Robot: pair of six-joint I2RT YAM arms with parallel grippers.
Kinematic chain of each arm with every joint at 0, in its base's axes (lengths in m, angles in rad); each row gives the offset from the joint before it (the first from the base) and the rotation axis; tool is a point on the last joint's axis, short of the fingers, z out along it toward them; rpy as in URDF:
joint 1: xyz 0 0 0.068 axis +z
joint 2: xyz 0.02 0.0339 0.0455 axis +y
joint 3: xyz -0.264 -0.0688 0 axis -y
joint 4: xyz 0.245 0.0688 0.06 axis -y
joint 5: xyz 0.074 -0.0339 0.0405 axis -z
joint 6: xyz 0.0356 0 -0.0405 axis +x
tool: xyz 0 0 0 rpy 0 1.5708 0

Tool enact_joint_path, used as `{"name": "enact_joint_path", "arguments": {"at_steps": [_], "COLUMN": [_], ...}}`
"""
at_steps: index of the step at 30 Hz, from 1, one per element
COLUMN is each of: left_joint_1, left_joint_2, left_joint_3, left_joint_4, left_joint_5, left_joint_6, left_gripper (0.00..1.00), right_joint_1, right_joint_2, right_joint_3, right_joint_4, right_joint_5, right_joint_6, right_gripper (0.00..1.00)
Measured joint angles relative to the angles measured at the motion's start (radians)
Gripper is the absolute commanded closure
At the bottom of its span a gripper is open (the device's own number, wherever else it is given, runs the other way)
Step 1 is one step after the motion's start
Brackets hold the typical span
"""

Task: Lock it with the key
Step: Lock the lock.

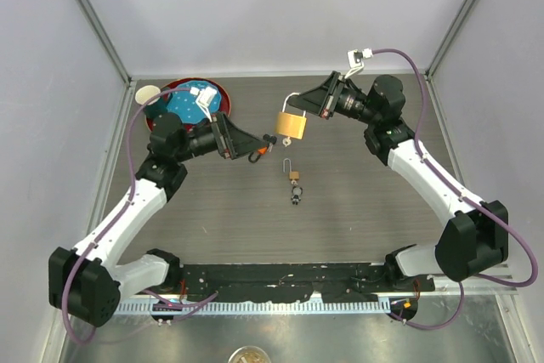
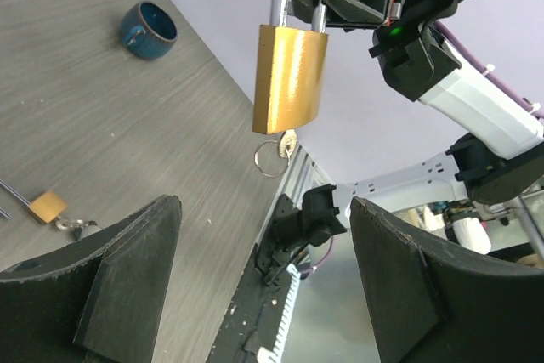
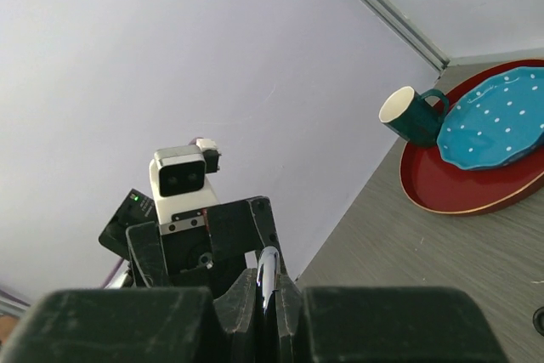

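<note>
A large brass padlock [image 1: 291, 125] hangs in the air above the table's middle, its silver shackle [image 1: 293, 101] clamped in my right gripper [image 1: 308, 106]. A key [image 1: 289, 144] with a ring sticks out of the padlock's underside. My left gripper [image 1: 257, 151] is open and empty, just left of and below the padlock, not touching it. In the left wrist view the padlock [image 2: 291, 78] and key [image 2: 287, 144] hang above and between my spread fingers [image 2: 127, 286]. In the right wrist view the shackle [image 3: 269, 274] sits pinched between the shut fingers.
A small brass padlock with keys [image 1: 294, 178] lies on the table below the hanging one. At the back left a red tray [image 1: 219, 91] holds a blue dotted plate [image 1: 187, 104], with a teal cup [image 1: 149, 93] beside it.
</note>
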Motion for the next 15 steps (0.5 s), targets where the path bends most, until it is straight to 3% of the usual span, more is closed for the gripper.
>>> {"name": "enact_joint_path", "arguments": {"at_steps": [10, 15], "left_joint_1": [-0.093, -0.130], "left_joint_2": [0.123, 0.214], "left_joint_3": [-0.037, -0.032], "left_joint_4": [0.196, 0.280], "left_joint_5": [-0.010, -0.010], "left_joint_6": [-0.098, -0.134], "left_gripper": [0.20, 0.40], "right_joint_1": [-0.004, -0.004], "right_joint_2": [0.000, 0.000], "right_joint_3": [0.000, 0.000], "right_joint_4": [-0.024, -0.023], "right_joint_5": [0.007, 0.008], "right_joint_6": [0.008, 0.019], "right_gripper": [0.98, 0.98]}}
